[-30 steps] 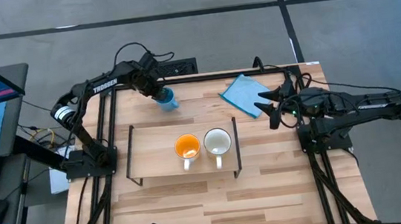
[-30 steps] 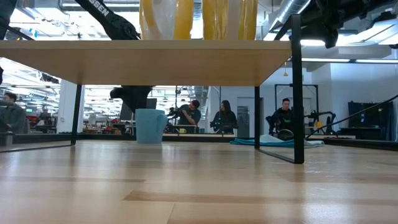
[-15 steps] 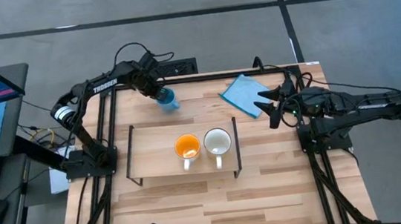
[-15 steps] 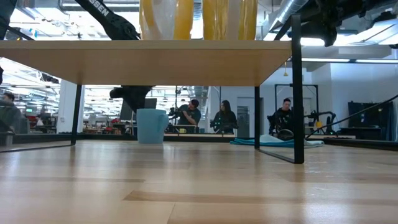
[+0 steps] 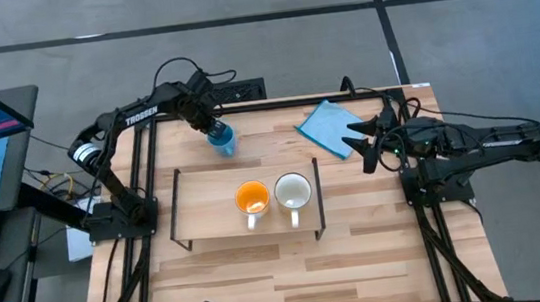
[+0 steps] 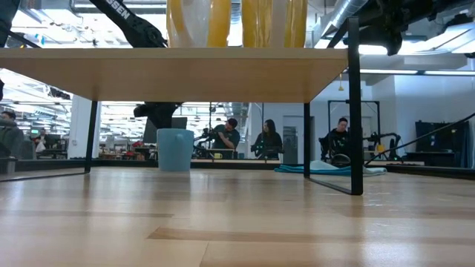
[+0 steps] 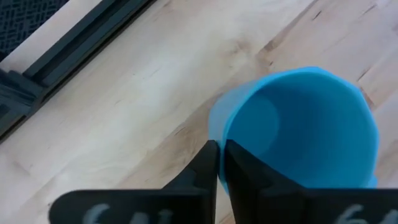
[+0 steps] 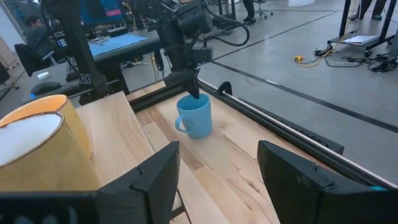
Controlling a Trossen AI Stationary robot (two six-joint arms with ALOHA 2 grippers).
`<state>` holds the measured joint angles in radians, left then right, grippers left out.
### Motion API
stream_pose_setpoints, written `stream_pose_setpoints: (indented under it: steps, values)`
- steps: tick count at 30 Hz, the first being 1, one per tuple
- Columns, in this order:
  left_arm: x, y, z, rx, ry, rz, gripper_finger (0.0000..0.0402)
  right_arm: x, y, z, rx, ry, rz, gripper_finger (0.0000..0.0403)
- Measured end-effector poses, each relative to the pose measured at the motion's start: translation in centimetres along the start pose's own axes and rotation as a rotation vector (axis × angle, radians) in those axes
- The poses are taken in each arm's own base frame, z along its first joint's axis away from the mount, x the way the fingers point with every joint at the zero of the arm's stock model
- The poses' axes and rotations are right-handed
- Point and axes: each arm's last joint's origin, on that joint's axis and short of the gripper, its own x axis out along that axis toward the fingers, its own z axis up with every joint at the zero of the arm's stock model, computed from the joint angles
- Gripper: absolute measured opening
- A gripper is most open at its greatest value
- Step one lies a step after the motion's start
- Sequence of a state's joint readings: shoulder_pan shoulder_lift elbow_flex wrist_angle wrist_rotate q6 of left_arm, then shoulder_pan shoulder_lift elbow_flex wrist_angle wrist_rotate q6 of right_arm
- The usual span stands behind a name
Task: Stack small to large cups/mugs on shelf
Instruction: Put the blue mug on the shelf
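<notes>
— Colours on my side?
— Blue mug (image 5: 223,139) pinched in my dark left gripper (image 7: 218,163); light-wood shelf (image 5: 206,215) carrying an orange mug (image 5: 252,197) and white mug (image 5: 293,192).
— Elsewhere?
— Light blue cloth (image 5: 329,126), pale plank tabletop (image 5: 361,252).

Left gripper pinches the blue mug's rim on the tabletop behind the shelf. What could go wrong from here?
1. The left gripper is shut on only the thin rim of the blue mug, so it may tilt or slip when lifted.
2. The orange mug and white mug already stand on the shelf; a low approach could knock the orange one or the shelf's edge.
</notes>
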<state>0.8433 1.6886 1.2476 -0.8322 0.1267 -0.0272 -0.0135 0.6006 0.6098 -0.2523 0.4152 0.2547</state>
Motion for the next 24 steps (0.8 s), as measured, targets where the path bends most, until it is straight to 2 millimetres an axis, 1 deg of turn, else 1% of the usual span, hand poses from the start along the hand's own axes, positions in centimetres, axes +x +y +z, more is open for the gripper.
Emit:
stream_pose_setpoints:
  steps: [2,11,17,24]
  values:
    - [0.00,0.00,0.00,-0.003,0.000,0.000,0.0005,0.00,0.00,0.00,0.000,0.000,0.000,0.0240]
    - [0.00,-0.06,-0.04,-0.015,0.004,-0.020,0.0002,0.01,0.00,0.00,-0.001,0.000,0.000,0.0240]
    - [-0.01,-0.24,-0.36,-0.005,0.038,-0.081,0.0001,0.00,0.00,0.00,-0.001,0.000,0.000,0.0240]
    - [-0.16,-0.25,-0.71,-0.008,0.069,-0.078,0.0000,0.00,0.00,-0.01,-0.002,0.001,0.000,0.0240]
